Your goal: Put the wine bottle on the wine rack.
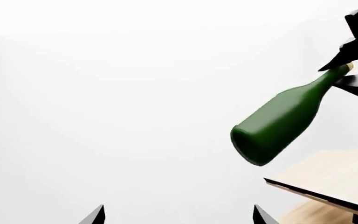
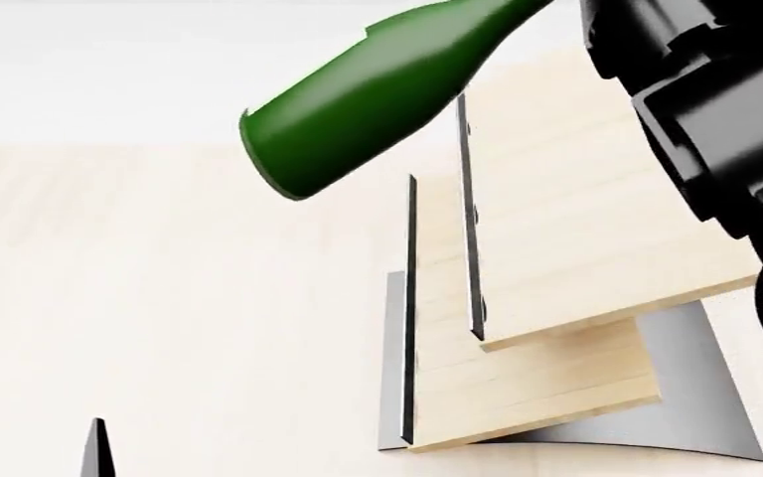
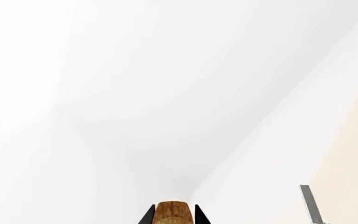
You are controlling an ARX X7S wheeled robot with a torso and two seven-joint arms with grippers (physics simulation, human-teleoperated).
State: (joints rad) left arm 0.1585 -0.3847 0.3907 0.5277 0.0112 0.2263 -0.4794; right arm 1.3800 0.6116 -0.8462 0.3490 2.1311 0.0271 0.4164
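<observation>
The right hand grips the wine bottle by its corked neck, the body slanting away and down from it, base leading, above the wine rack. The left hand, nearer the base, is spread wide, holding nothing.

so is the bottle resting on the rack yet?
No: in the head view the wine bottle hangs tilted in the air above the wine rack, held by the right gripper.

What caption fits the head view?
Right end effector holds the green bottle tilted in the air above the wooden rack.
</observation>
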